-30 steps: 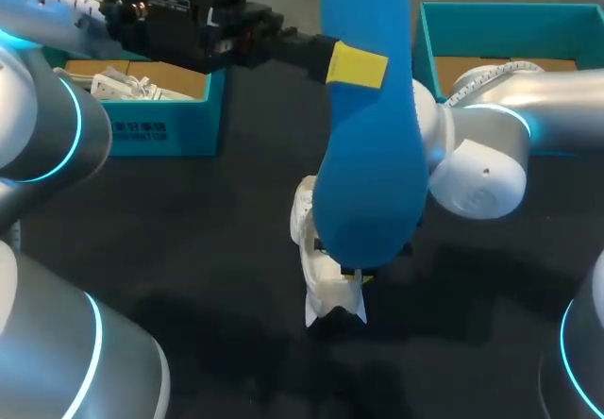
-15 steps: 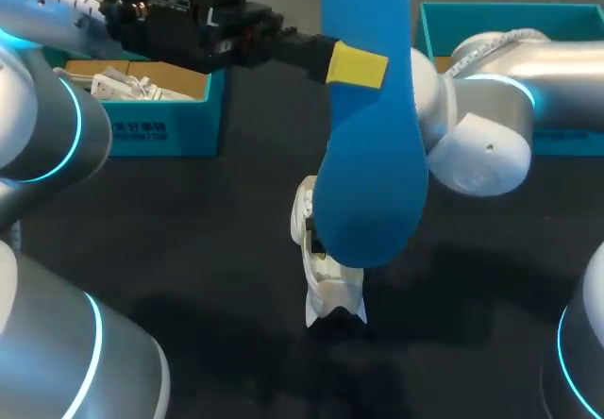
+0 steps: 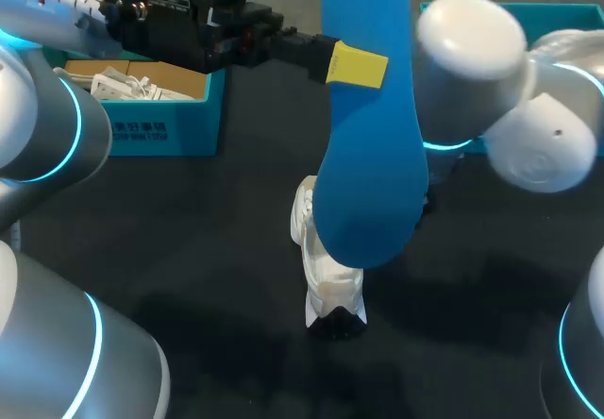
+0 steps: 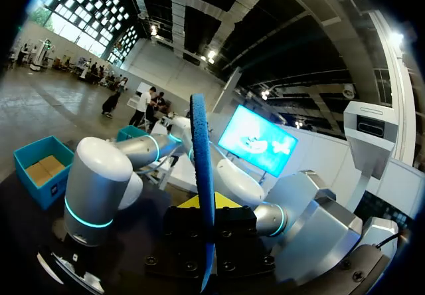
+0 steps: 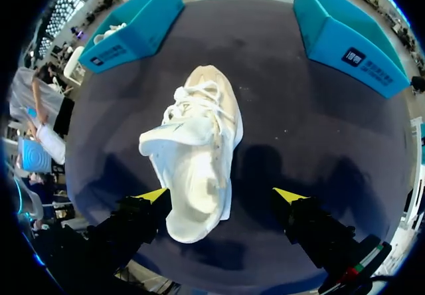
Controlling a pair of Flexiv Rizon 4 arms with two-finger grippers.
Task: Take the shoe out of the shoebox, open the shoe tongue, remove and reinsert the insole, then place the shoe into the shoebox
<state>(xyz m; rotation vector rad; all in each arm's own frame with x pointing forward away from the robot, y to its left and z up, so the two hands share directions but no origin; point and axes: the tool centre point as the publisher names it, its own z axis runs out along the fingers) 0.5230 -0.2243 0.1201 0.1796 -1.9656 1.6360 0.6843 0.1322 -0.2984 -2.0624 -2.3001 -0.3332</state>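
My left gripper (image 3: pixel 357 64) holds a long blue insole (image 3: pixel 370 155) high over the table, hanging lengthwise and covering the middle of the head view. In the left wrist view the insole (image 4: pixel 202 175) stands edge-on between the shut fingers of that gripper (image 4: pixel 206 232). A white shoe (image 3: pixel 326 277) lies on the dark table, its upper part hidden behind the insole. In the right wrist view the shoe (image 5: pixel 199 142) stands upright on its sole with its laces loose. My right gripper (image 5: pixel 220 194) hovers open above it, its yellow tips wide apart and touching nothing. My right arm (image 3: pixel 472 51) stands raised at the right.
A teal shoebox (image 3: pixel 142 98) holding paper and white bits stands at the back left. A second teal box (image 3: pixel 510 23) stands at the back right, partly behind my right arm. Both boxes (image 5: pixel 133 26) (image 5: pixel 345 29) lie beyond the shoe. The dark tabletop (image 3: pixel 189 249) surrounds the shoe.
My right gripper has opened, let go of the shoe and risen almost straight up. The shoe stays on the table. The left arm and insole have not moved.
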